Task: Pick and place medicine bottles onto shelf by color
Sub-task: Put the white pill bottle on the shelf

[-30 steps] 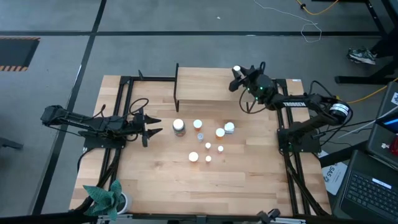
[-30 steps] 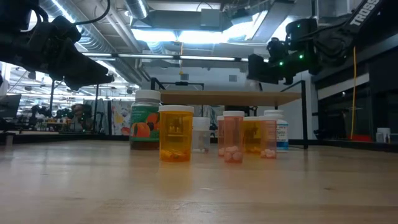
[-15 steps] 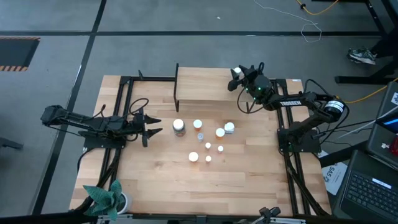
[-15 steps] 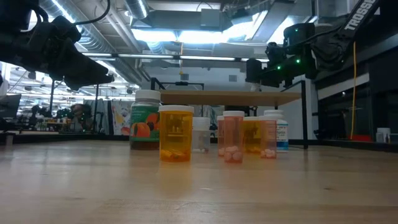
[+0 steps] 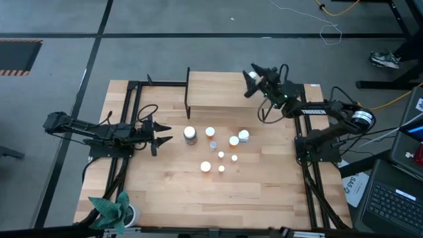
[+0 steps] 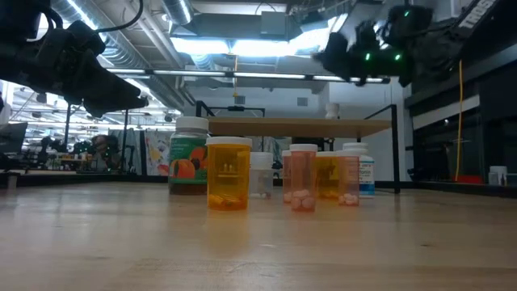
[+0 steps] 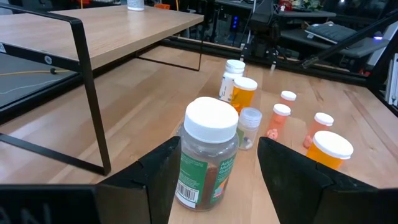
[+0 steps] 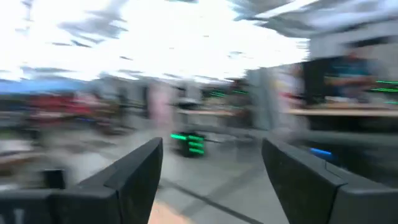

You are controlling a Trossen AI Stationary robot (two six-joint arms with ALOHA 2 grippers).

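Observation:
Several white-capped medicine bottles [image 5: 220, 149] stand in a cluster at the table's middle, orange ones and a bluish-clear one among them. A larger dark-green bottle [image 7: 207, 154] stands at the cluster's left. One small white bottle [image 6: 332, 109] stands on the right end of the light-wood shelf [image 5: 221, 92]. My right gripper [image 5: 252, 71] is open and empty, raised above that end of the shelf. My left gripper [image 5: 166, 133] is open just left of the green bottle, with its fingers pointing toward it, apart from it.
The shelf's black metal legs [image 7: 90, 93] stand just beyond my left gripper. A green plant-like thing [image 5: 109, 208] sits at the table's near left corner. Bare tabletop lies in front of the cluster.
My right gripper has let go of the small white bottle, which now stands on the shelf's right end. The gripper has gone up from the shelf and tipped upward.

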